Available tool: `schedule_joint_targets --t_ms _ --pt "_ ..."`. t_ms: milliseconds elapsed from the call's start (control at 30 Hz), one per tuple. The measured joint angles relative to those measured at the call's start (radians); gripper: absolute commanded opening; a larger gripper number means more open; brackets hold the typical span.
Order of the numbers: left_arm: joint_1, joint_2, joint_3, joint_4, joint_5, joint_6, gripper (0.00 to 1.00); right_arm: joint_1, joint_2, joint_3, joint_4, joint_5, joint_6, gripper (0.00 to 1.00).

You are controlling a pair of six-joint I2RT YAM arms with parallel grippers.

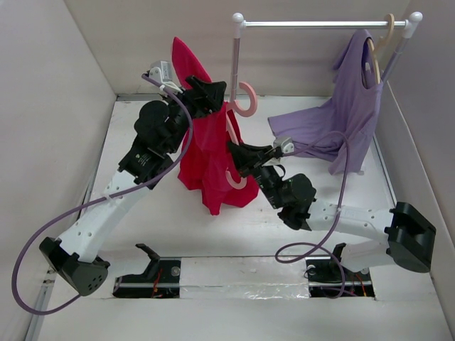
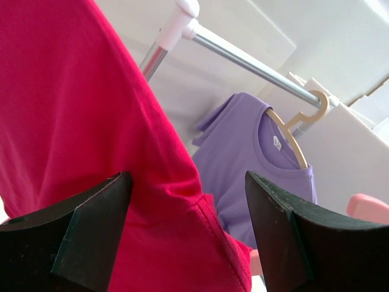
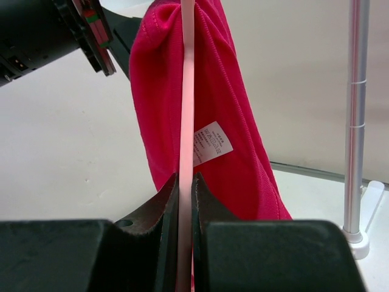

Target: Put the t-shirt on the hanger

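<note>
The tabletop is plain white and boxed in by white panels on the left, back and right. Across the upper right of the overhead view runs a silver clothes rail with white end caps. A lilac garment hangs from it on a pale beige hanger, its lower part spread over the surface.

The t-shirt is held up in the upper centre-left of that view. It is a narrow red bundle whose long axis runs from a peak near the back panel down toward the arms. I cannot tell whether its lower edge touches the tabletop. The pink hanger is in among the cloth, its hook curling out to the right, just beside the rail's left upright. In the right wrist view its thin bar stands straight up the middle of the frame in front of the red cloth.

A white neck label shows on the shirt just right of that bar; its print is too small to read. A small tag in the lilac garment's collar is equally illegible.

The left end effector stands wide, with red cloth hanging between the fingers and not pinched. The right end effector is narrow, clamped on the hanger's bar.
</note>
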Motion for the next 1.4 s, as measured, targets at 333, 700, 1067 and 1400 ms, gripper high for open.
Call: schedule_joint_targets --t_ms 333,700,1067,1400 --pt "0.0 0.002 -0.045 -0.004 0.003 -0.078 0.61 0.012 0.047 0.074 -0.041 0.002 -0.008 0.0" --pt "0.013 -0.032 -0.145 0.106 -0.004 -0.148 0.12 0.013 0.118 0.117 -0.05 0.018 0.013 0.0" --pt "0.013 -0.092 -0.231 0.159 -0.026 -0.154 0.0 0.036 0.136 0.121 -0.061 0.012 0.023 0.18" --pt "0.027 -0.115 -0.261 0.126 0.06 -0.147 0.0 0.04 -0.017 0.076 -0.145 -0.044 0.036 0.54"
